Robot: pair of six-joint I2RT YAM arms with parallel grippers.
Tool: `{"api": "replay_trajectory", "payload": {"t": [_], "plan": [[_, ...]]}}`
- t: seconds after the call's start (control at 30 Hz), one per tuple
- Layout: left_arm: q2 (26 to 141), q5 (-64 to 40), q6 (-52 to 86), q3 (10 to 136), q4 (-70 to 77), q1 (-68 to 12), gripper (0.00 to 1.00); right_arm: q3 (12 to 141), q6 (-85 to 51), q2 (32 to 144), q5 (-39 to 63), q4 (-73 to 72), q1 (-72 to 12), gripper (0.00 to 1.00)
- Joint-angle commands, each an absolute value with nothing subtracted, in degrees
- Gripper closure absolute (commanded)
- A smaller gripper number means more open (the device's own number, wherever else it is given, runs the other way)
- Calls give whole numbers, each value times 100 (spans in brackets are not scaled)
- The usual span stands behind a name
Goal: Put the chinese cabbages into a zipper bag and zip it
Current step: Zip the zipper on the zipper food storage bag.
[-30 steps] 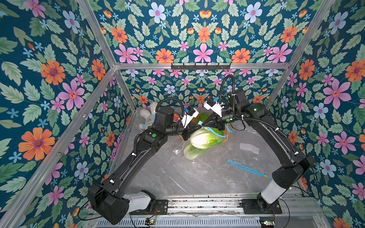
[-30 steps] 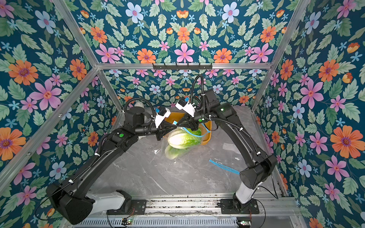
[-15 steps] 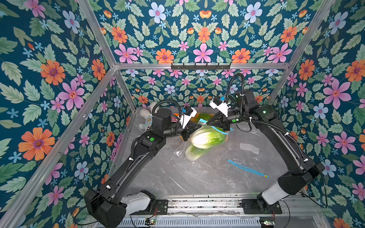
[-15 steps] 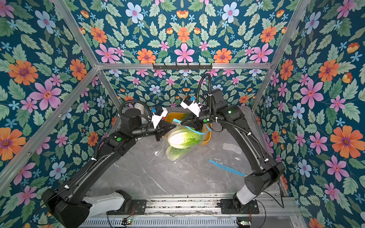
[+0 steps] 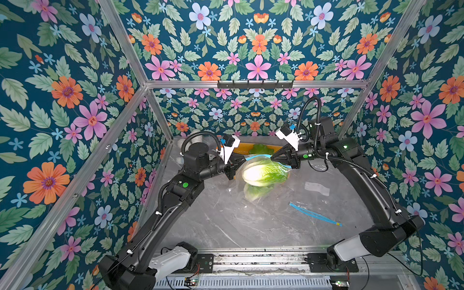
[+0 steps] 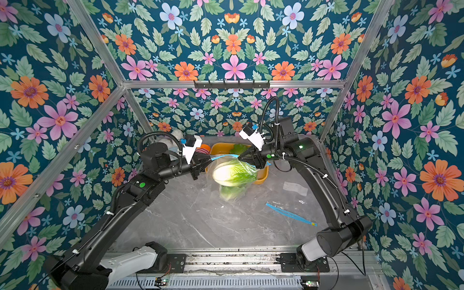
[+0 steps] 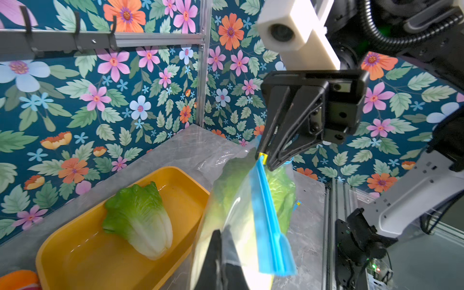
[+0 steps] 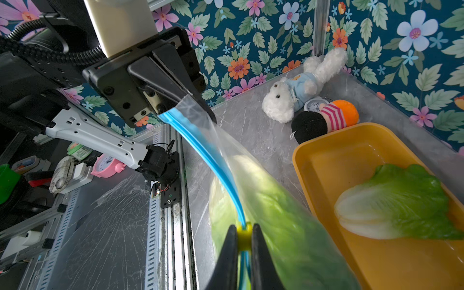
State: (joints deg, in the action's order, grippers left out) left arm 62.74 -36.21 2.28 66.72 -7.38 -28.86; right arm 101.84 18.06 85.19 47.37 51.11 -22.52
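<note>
A clear zipper bag (image 5: 277, 167) (image 6: 247, 167) hangs above the table between both grippers. Two chinese cabbages show through it, one pale and green (image 5: 261, 173) (image 6: 231, 173), another beneath (image 5: 256, 192). My left gripper (image 5: 244, 160) (image 6: 210, 158) (image 7: 223, 232) is shut on the bag's end by the blue zip strip (image 7: 266, 218) (image 8: 208, 153). My right gripper (image 5: 272, 158) (image 6: 238, 157) (image 8: 244, 229) is shut on the yellow slider (image 8: 244, 232) (image 7: 262, 157) partway along the strip. A third cabbage (image 7: 140, 216) (image 8: 396, 216) lies in the yellow tub.
The yellow tub (image 7: 75, 263) (image 8: 326, 163) (image 6: 263, 175) stands at the back behind the bag. A white plush dog (image 8: 296, 93) and a striped doll (image 8: 326, 115) lie in the back left corner. Another blue-zipped bag (image 5: 313, 214) (image 6: 288, 213) lies flat at the right front.
The two grippers have drawn apart, the right one going right and the left one slightly left. The blue strip between them is now longer and tauter.
</note>
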Motion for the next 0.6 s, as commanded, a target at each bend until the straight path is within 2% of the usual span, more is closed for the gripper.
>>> {"api": "replay_trajectory", "payload": {"t": [0.0,0.57], "plan": [[6157,-2921,427,6653,-564,-2745,100,10057,1698,8369,4458,5089,-2141,96],[6144,-2325,792,6587,-667,-2183,100,9639,1390,7886,4207,5079,-1897,96]]}}
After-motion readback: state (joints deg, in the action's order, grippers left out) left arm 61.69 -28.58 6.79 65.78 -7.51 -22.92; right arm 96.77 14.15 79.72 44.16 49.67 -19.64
